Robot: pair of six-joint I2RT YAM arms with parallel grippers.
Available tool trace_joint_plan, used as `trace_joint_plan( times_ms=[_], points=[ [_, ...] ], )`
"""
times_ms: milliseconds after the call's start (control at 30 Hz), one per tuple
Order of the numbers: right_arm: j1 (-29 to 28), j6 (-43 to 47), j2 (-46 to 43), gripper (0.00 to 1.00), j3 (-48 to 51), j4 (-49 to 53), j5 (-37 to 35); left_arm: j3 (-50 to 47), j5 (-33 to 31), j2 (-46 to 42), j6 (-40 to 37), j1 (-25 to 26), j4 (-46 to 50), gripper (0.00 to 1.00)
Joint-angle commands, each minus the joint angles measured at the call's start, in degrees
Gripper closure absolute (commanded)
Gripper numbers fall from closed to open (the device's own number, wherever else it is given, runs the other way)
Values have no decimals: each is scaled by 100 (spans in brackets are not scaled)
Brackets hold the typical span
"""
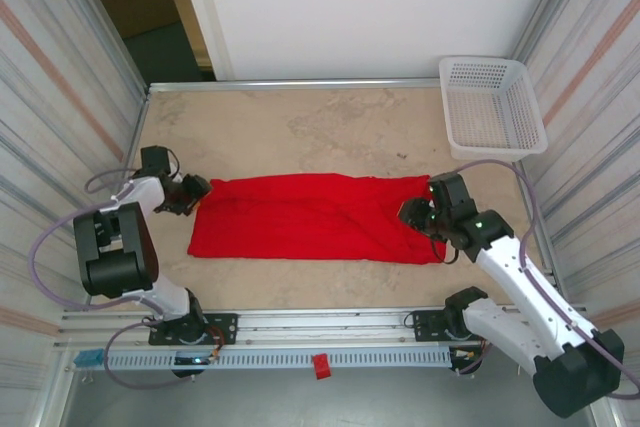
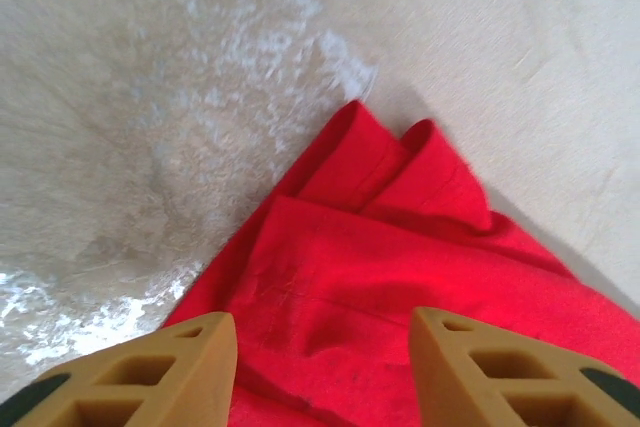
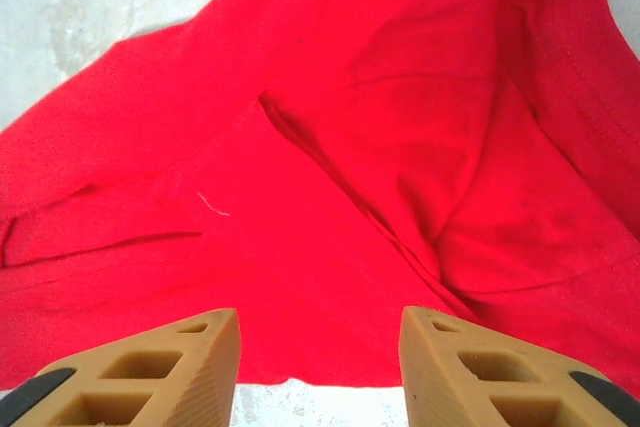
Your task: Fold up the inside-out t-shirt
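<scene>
The red t-shirt lies flat on the desk as one long strip. It runs from the left fingers across to the right fingers, so each arm is at one end of it.

The left fingers are partly spread, with a gap between them and nothing in the gap. They hang over the left end of the shirt. Just ahead of them is a corner where a few layers of cloth sit on top of each other. I think they are there because that corner is the place to pinch to lift all the layers at once.

The right fingers are partly spread too, and they hold nothing. Red cloth lies under them and ahead of them, with creases and a stitched edge off to their right. The near edge of the shirt is just below them, so they are at the rim of the cloth.

The strip looks already folded the long way. My guess is that the next fold brings one end over to the other. The soft cloth could sag and bunch if it is lifted by one layer only.

A white basket sits well beyond the right fingers, at the far corner of the desk.
</scene>
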State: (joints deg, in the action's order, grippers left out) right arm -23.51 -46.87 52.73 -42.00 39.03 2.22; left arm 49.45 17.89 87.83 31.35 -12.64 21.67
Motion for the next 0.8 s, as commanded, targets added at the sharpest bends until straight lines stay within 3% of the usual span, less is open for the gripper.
trace_joint_plan(
  times_ms=[0, 200, 400, 767],
  points=[
    [13, 449, 636, 51, -398, -237, 43, 384, -163, -389, -76, -18, 198, 49],
    [-214, 1183, 2321, 49, -1056, -667, 254, 732, 13, -183, -81, 303, 263, 43],
    [-598, 1648, 3741, 49, -1830, -740, -178, 894, 19, 12, -62, 536, 283, 42],
    [-690, 1764, 4755, 47, -2113, -839, -536, 1049, 41, -42, -89, 546, 395, 42]
  ],
)
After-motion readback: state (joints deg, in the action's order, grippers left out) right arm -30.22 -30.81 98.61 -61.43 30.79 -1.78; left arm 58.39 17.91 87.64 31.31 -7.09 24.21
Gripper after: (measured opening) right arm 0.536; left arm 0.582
